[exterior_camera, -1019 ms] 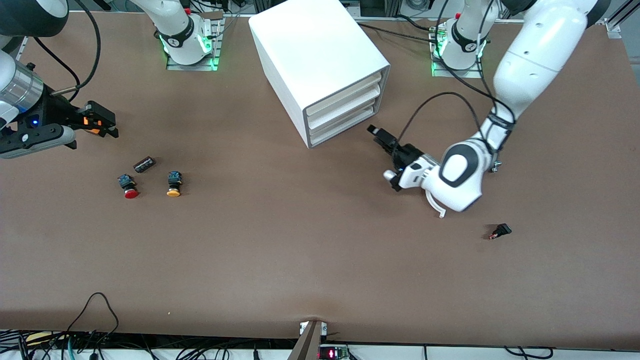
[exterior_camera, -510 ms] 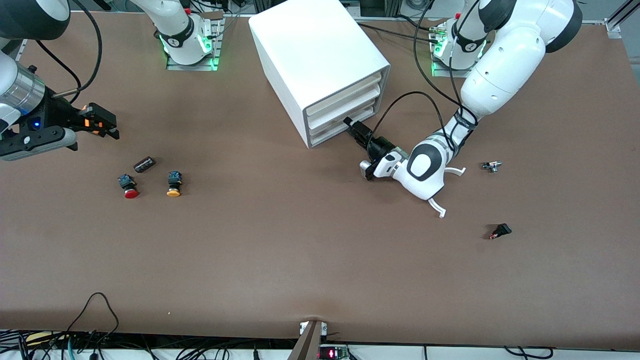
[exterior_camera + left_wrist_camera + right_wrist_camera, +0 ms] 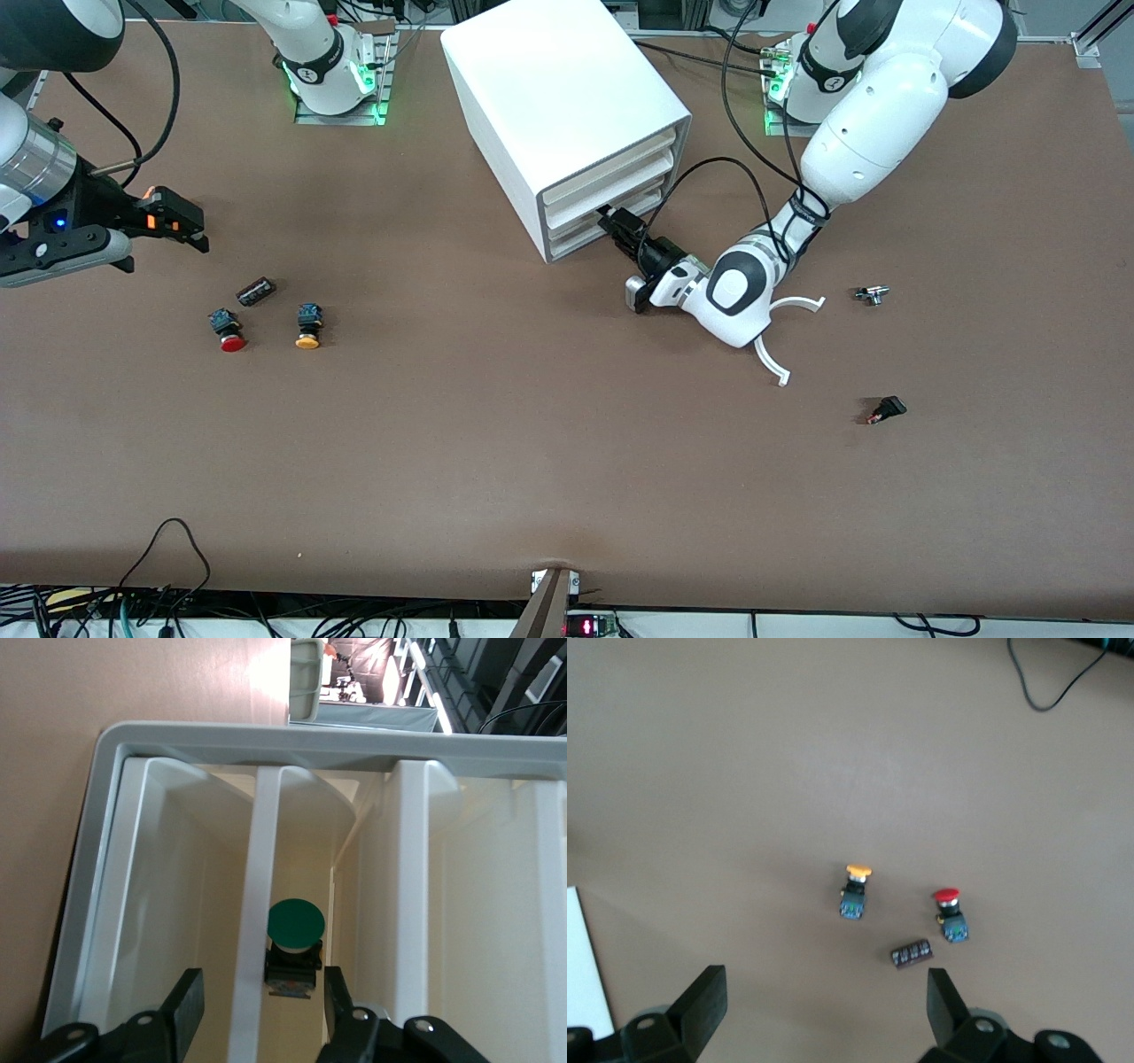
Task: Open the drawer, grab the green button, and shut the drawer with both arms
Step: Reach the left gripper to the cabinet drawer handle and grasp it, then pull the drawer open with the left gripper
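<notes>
There are 2 arms, 1 white cabinet [image 3: 558, 80] with 3 cream-fronted drawers, and 3 push buttons: 1 green, 1 red, 1 orange. The red button [image 3: 232, 343] and the orange button [image 3: 307, 341] lie side by side on the table [image 3: 532, 443] toward the right arm's end. 1 small dark block [image 3: 255, 291] lies just beside them, farther from the front camera. Toward the left arm's end lie 1 small metal part [image 3: 873, 294], 1 black part [image 3: 888, 408] and 1 white curved strip [image 3: 772, 363].

All 3 drawers look closed. The left gripper [image 3: 609, 217] is at the front of the lowest drawer [image 3: 576, 237], its fingers [image 3: 186, 1001] partly apart and clamping nothing. The green button [image 3: 296, 921] shows between them in the left wrist view, against the cabinet's front; which drawer it belongs to I cannot tell.

The right gripper [image 3: 197, 232] waits, spread wide and empty, over the table near the red and orange buttons.

1 second earlier the left gripper hung over bare table, apart from the cabinet, and its arm hid the metal part. The right gripper has barely shifted, and the loose items have stayed put.
</notes>
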